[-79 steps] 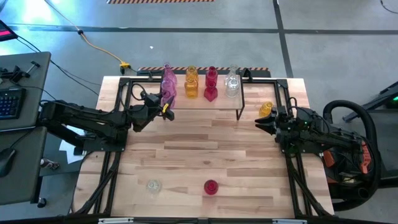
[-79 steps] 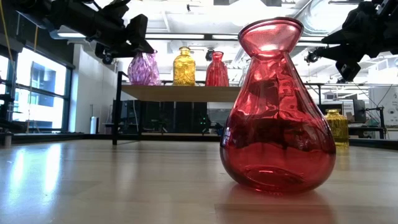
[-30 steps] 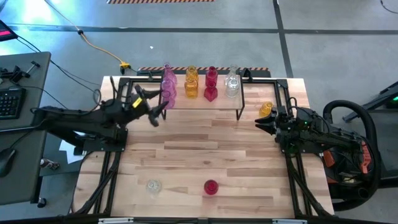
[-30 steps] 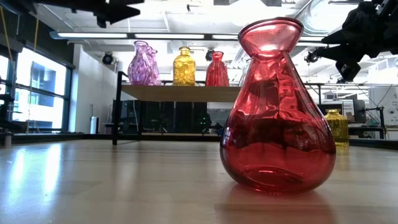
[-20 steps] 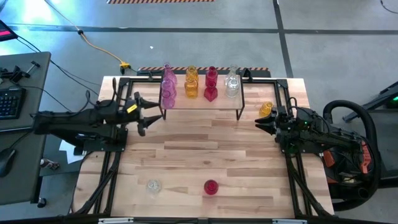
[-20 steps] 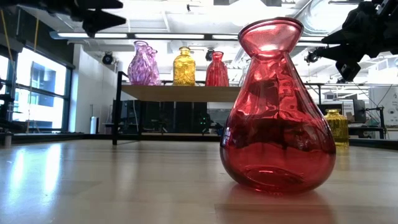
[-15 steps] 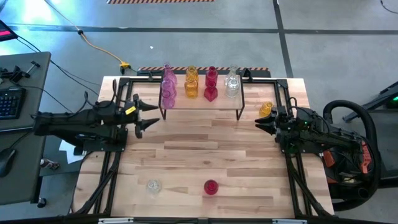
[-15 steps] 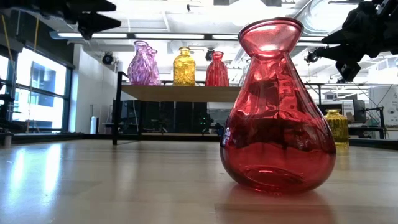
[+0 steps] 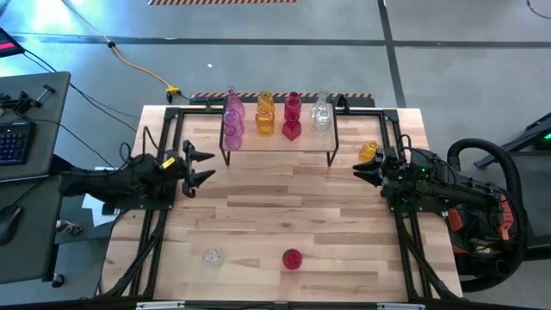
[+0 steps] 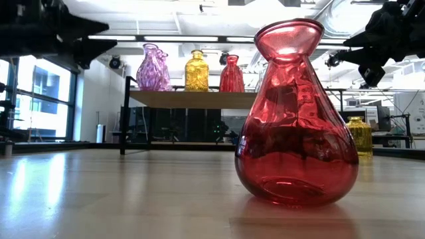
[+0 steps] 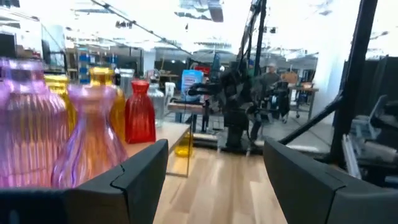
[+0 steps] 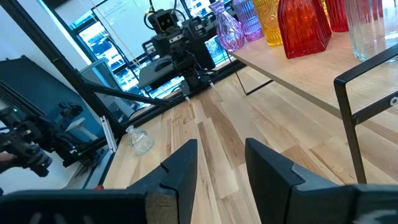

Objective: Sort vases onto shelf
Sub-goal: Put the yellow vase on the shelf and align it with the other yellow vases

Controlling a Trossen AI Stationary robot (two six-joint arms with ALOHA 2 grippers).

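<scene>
- High view: the left gripper (image 9: pixel 203 167) hangs over the table's (image 9: pixel 284 207) left part, fingers spread wide with nothing between them; the shelf (image 9: pixel 277 136) lies just ahead of its tips and a little toward the far edge.
- On the shelf stand two rows of vases; a pink vase (image 9: pixel 231 138) is the nearest one to the left gripper, then amber (image 9: pixel 265 123), a red vase (image 9: pixel 292 129) and a clear vase (image 9: pixel 321 121) farther along.
- The right gripper (image 9: pixel 360 171) waits by the table's right edge, beyond the shelf's right end; its fingers stand partly apart around empty air; an amber-yellow vase (image 9: pixel 368 151) stands on the table just beside it, on the far side.
- Near the front edge, well apart from both grippers, a second red vase (image 9: pixel 292 258) and a clear one (image 9: pixel 212 257) stand on the tabletop.
- Low view: the front red vase (image 10: pixel 296 119) fills the foreground, upright; behind it the shelf top (image 10: pixel 192 98) carries pink (image 10: pixel 153 69), amber (image 10: pixel 196 72) and red (image 10: pixel 232 75) vases; the left arm's dark outline sits at upper left, apart from the shelf.
- Left wrist view: the spread fingers (image 11: pixel 140 174) frame bare tabletop; pink vases (image 11: pixel 90 140) stand close beside one finger, not touching it.
- Right wrist view: the shelf's wire leg (image 12: pixel 351 134) rises just ahead of the fingers (image 12: pixel 180 168); the clear vase (image 12: pixel 140 142) stands far off.
</scene>
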